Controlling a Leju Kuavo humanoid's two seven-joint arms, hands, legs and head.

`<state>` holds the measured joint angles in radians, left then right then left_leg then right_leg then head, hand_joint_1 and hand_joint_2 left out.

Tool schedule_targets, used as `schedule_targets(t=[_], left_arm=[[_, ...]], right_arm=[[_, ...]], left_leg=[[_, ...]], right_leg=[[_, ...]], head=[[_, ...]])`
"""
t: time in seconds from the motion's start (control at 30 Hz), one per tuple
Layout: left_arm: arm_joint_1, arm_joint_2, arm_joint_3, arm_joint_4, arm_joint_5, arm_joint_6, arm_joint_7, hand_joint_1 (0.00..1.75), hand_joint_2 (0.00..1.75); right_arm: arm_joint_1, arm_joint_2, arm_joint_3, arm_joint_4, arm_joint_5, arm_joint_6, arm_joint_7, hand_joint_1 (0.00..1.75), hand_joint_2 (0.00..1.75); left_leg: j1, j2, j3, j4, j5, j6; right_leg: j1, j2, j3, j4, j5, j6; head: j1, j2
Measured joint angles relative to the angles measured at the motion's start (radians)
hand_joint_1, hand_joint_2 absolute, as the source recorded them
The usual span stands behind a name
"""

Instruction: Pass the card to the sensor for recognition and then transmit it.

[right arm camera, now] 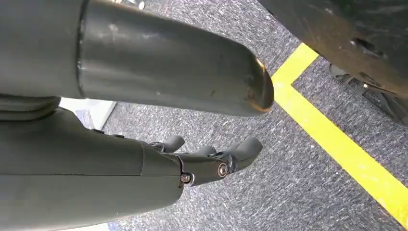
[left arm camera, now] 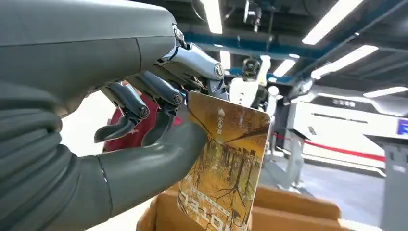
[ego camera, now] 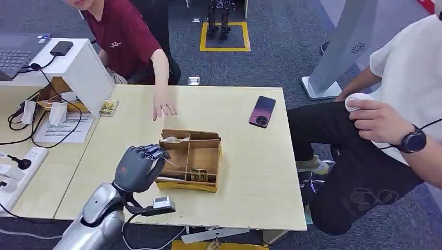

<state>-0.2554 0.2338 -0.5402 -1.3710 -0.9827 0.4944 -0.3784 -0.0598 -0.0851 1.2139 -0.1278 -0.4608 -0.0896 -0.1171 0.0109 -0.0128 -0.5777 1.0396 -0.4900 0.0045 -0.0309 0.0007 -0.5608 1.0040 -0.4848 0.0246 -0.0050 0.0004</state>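
Observation:
My left hand [ego camera: 138,166] hovers at the left edge of a brown cardboard divider box [ego camera: 204,154] in the middle of the table. In the left wrist view the left hand [left arm camera: 144,125] pinches an orange card with a forest picture [left arm camera: 223,168] between thumb and fingers, upright above the box [left arm camera: 293,211]. In the head view the card shows only as a thin pale edge [ego camera: 169,159] at the fingertips. My right hand [right arm camera: 202,161] hangs over grey carpet, fingers apart, holding nothing.
A person in a red shirt rests a hand [ego camera: 164,110] on the table beyond the box. A phone [ego camera: 262,111] lies at the far right. A white stand [ego camera: 86,70] with a black device [ego camera: 61,48], cables and a power strip [ego camera: 21,166] fill the left. Another person [ego camera: 396,125] sits right.

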Motion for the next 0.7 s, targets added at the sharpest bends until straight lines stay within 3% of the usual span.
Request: schedule_targets(t=[0.13,0.37,0.7], left_arm=[[-0.056,-0.009,0.013,0.033,-0.058,0.035,0.088,1.75,1.75],[-0.185,-0.044,0.066,0.162,-0.125,0.06,0.177,1.75,1.75],[-0.27,-0.084,0.128,0.328,-0.127,0.097,0.202,1.75,1.75]], right_arm=[[-0.003,0.0,0.011,0.0,0.001,-0.002,0.0,0.0,0.0],[-0.007,0.0,0.023,0.0,0.006,-0.003,0.0,0.0,0.0],[-0.009,0.0,0.041,0.0,0.003,0.003,0.005,0.0,0.0]], left_leg=[[0.0,0.0,0.0,0.0,0.001,0.0],[0.0,-0.001,0.0,0.0,0.002,0.0],[0.0,0.0,0.0,0.0,0.002,0.0]], right_leg=[[0.0,0.0,0.0,0.0,0.001,0.001],[0.0,0.0,0.0,0.0,0.002,0.001],[0.0,0.0,0.0,0.0,0.002,0.001]], head=[[0.0,0.0],[0.0,0.0],[0.0,0.0]])
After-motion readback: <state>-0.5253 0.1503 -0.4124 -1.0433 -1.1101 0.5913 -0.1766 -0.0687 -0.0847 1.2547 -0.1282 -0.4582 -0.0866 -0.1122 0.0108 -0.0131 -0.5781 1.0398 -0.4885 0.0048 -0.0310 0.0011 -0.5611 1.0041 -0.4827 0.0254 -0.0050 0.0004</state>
